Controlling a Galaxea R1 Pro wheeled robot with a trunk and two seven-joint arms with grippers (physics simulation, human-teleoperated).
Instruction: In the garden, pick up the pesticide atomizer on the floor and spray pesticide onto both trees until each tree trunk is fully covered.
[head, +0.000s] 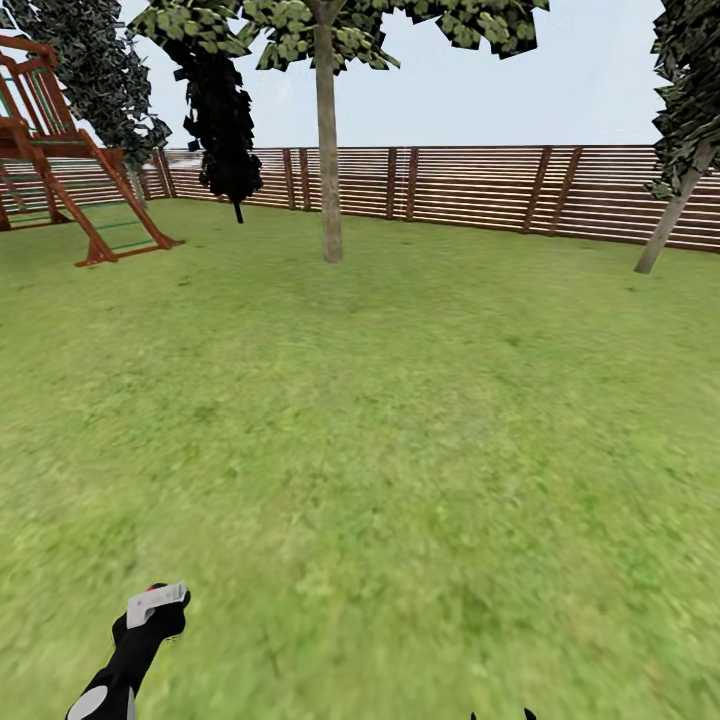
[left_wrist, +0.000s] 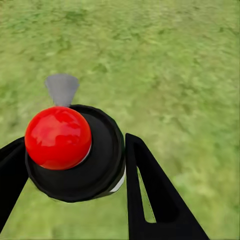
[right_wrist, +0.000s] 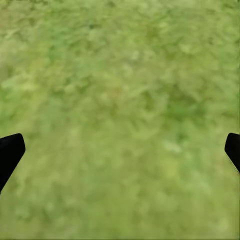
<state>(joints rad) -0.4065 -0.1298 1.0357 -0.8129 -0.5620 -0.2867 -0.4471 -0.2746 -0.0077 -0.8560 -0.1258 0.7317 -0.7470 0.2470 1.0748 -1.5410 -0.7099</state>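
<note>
atomizer (left_wrist: 75, 152) is clamped in the left gripper (left_wrist: 72, 165), black fingers (left_wrist: 147, 195) pressed on either side of its dark round body, red top facing the wrist camera and a grey nozzle jutting forward over the grass (head: 400, 420). in the head view the bottle (head: 155, 608) sits low at the left on the end of the dark arm, white trigger part pointing ahead, presumably carried nozzle-forward so it can be aimed once a trunk is in range. right gripper (right_wrist: 120, 150) hangs over bare lawn holding nothing, fingers spread far apart, only their tips at the frame edges; likely kept clear since the left arm does the spraying. nearest tree trunk (head: 328, 150) stands straight ahead, well apart from the robot, in front of the slatted wooden fence (head: 470, 190); a second leaning trunk (head: 668, 222) shows far right. red play frame (head: 70, 170) and a dark cypress-like tree (head: 222, 120) at left are not targets. judgement: pickup done, spraying not yet begun; next need is to close the distance to the centre trunk
</note>
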